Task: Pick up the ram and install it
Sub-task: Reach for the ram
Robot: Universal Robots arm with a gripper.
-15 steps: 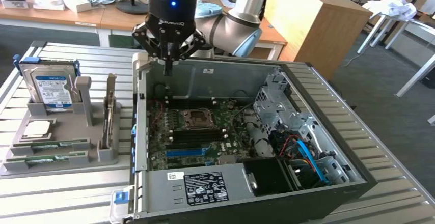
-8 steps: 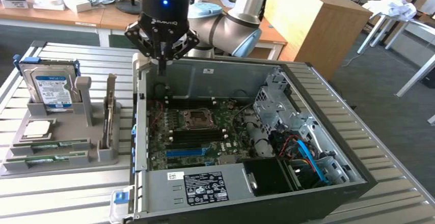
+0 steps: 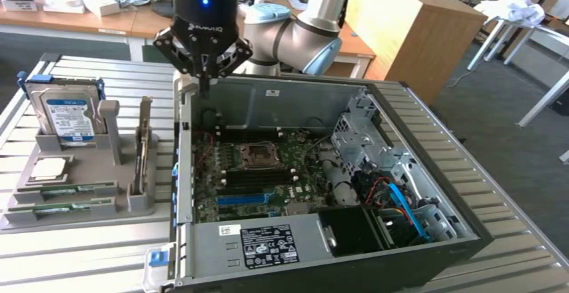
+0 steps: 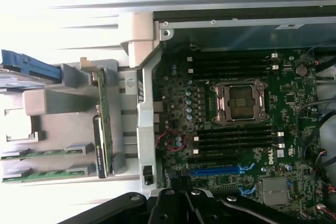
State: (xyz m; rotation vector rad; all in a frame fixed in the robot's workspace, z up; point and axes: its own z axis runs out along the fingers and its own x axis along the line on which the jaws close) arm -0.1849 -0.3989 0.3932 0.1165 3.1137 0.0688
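The gripper (image 3: 204,85) is closed w/ nothing in it. It hangs over the far corner of the open pc case (image 3: 266,103), on the exterior view's left side of it. The ram stick (image 3: 76,188) lies flat in a gray holder (image 3: 98,218) on the table (image 3: 71,260), to the exterior view's left of the case & well apart from the gripper. A 2nd stick (image 3: 64,208) lies just beside it, nearer. A hard drive (image 3: 64,116) & a square chip (image 3: 49,168) sit in the same holder, farther back.

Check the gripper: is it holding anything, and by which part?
Nothing is held. The gripper is shut and empty above the computer case edge; the ram sticks lie in the grey holder.
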